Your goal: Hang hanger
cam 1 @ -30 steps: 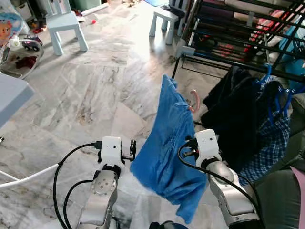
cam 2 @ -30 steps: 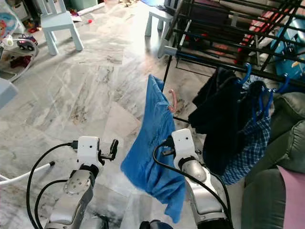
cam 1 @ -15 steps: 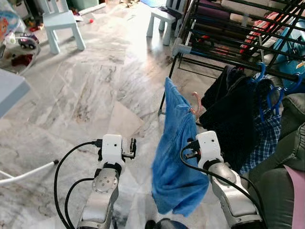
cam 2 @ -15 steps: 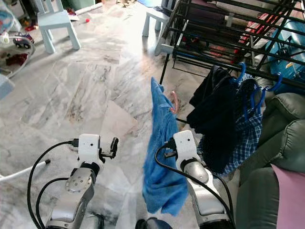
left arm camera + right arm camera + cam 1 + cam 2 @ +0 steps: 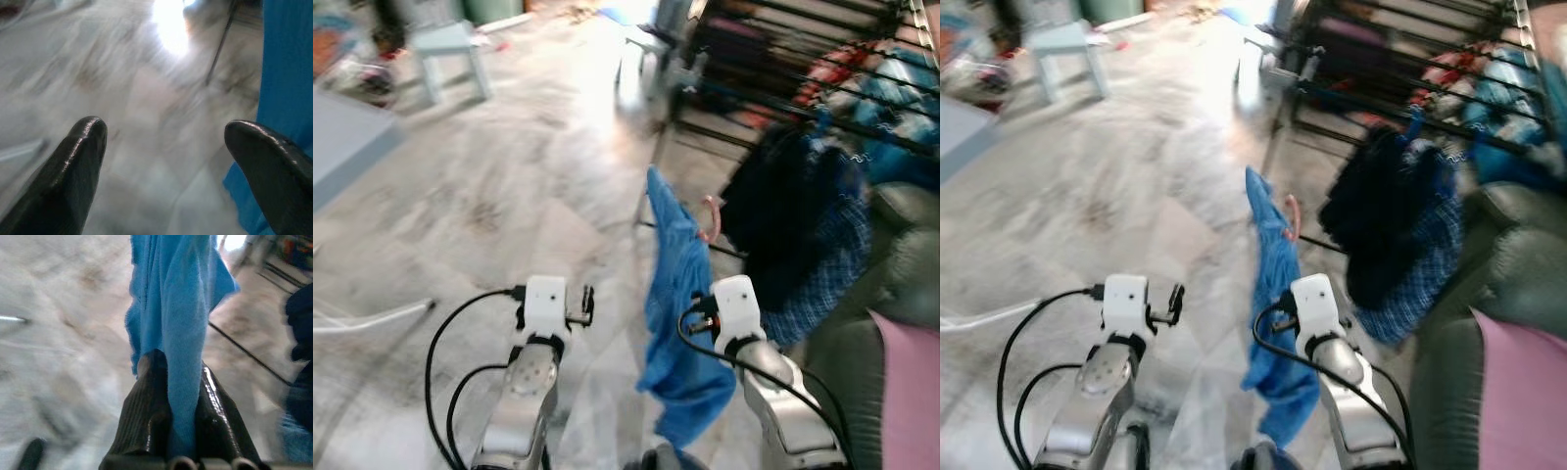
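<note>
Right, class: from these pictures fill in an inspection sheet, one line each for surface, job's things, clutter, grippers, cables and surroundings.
Surface: marble floor, blurred.
Job's things: blue garment on a pink hanger, off the drying rack.
Clutter: small chair and a stool far off.
Grippers: right gripper shut on the blue garment; left gripper open, holding nothing.
Cables: black cables loop along both arms.
Surroundings: dark clothes hang on the rack; sofa at the robot's right.

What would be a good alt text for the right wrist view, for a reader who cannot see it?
The right gripper is shut on a blue cloth, whose folds run from between its two black jaws into the distance. Behind it lie a blurred pale marble floor and dark clothes at one edge.
</note>
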`<state>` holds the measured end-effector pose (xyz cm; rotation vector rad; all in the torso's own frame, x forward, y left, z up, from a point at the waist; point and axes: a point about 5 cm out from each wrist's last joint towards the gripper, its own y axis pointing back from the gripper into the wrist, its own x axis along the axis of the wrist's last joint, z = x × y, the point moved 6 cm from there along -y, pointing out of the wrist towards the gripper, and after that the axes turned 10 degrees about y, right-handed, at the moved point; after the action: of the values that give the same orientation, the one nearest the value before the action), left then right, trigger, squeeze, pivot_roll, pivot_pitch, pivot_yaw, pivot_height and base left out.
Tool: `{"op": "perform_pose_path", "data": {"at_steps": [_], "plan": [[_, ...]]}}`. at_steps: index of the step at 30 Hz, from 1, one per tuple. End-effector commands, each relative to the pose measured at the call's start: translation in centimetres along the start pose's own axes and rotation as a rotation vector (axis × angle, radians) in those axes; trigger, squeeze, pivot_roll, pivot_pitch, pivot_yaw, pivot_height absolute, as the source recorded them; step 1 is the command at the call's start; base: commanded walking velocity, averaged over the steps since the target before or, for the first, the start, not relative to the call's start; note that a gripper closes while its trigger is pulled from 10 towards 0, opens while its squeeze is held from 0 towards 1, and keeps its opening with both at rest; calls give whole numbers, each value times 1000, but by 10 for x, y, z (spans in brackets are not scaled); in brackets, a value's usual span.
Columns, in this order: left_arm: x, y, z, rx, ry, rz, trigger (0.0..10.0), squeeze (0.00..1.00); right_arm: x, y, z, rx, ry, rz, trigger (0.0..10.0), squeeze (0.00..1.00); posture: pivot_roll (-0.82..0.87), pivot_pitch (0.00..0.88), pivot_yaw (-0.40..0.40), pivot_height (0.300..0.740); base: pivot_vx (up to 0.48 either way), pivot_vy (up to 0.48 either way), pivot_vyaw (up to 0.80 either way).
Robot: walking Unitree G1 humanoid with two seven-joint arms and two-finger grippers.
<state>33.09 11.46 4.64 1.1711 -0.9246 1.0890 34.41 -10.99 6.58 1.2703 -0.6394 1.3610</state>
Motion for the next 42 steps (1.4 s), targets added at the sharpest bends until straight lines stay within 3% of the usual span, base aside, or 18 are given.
{"op": "perform_pose_path", "data": {"at_steps": [1,12,18,23,27,34,42], "plan": [[-3,1,15,-33,6,-10,10000,0,-5,6,7,-20,-7,-8,10000,0,31,173,-120,740,-337,0,0],[-2,0,15,-33,4,-5,10000,0,-5,6,5,-17,-12,-7,10000,0,31,174,-119,740,-152,0,0],[7,-2,19,-95,-180,26,10000,0,1,5,14,-71,-72,34,10000,0,53,155,-86,740,0,0,0],[16,-8,12,-106,-213,30,10000,0,-1,-1,9,-93,-104,36,10000,0,76,126,-29,740,0,0,0],[24,-14,7,-142,-288,32,10000,0,3,-6,4,-129,-164,57,10000,0,97,113,33,740,0,0,0],[29,-15,7,-149,-300,39,10000,0,5,-8,1,-140,-187,66,10000,0,103,120,44,740,0,0,0],[20,-10,10,-128,-276,25,10000,0,10,-9,1,-90,-97,101,10000,0,104,123,12,740,0,0,400]]}}
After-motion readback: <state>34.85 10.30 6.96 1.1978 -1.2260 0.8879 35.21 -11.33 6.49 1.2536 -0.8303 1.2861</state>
